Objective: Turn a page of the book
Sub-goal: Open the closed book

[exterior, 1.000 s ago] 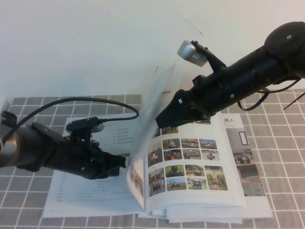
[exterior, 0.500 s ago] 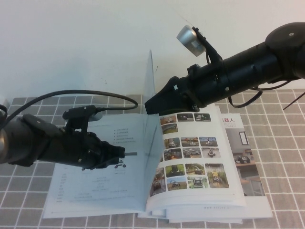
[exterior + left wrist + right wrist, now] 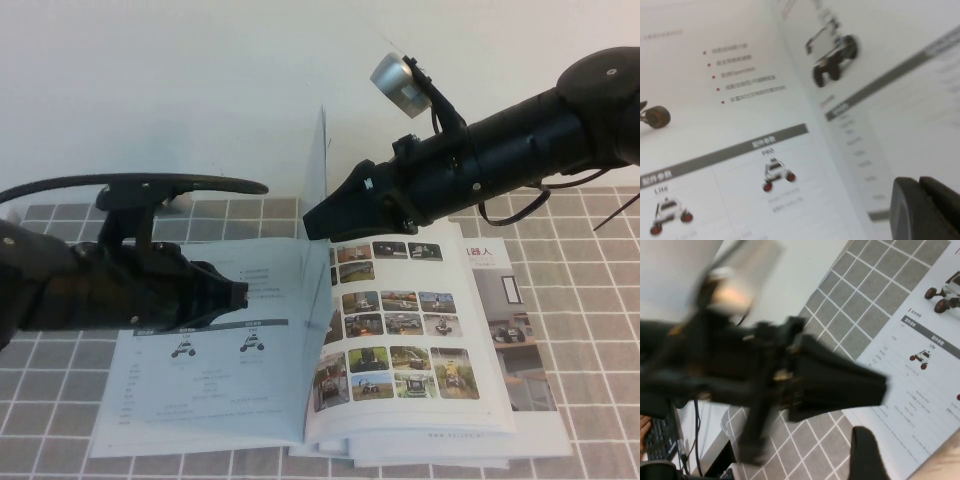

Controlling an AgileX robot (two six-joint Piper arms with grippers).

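The book [image 3: 400, 340] lies open on the grey-tiled tabletop [image 3: 580, 230], on top of other booklets [image 3: 520, 340] whose edges show at its right and lower sides. The page [image 3: 318, 190] stands nearly upright over the spine, its lower part curving down toward the left half, so the turn looks about midway. The right gripper [image 3: 312, 222] sits beside the raised sheet, well below its upper edge, but whether its fingers are pinching the paper or are open I cannot tell. The left gripper [image 3: 238, 295] hovers well above the left-hand sheet with the small wheeled robots and dark-bar tables, and there too I cannot tell how its fingers stand; its wrist view shows only one dark finger [image 3: 925, 210] at the edge above the print. It may be waiting to hold the left side flat or to receive the falling sheet.

The photo-grid page [image 3: 405, 330] on the right lies exposed and flat. What stands in the way is the left arm [image 3: 90, 295] itself: it hangs above the very spot where the page should land, so the sheet may drape over it
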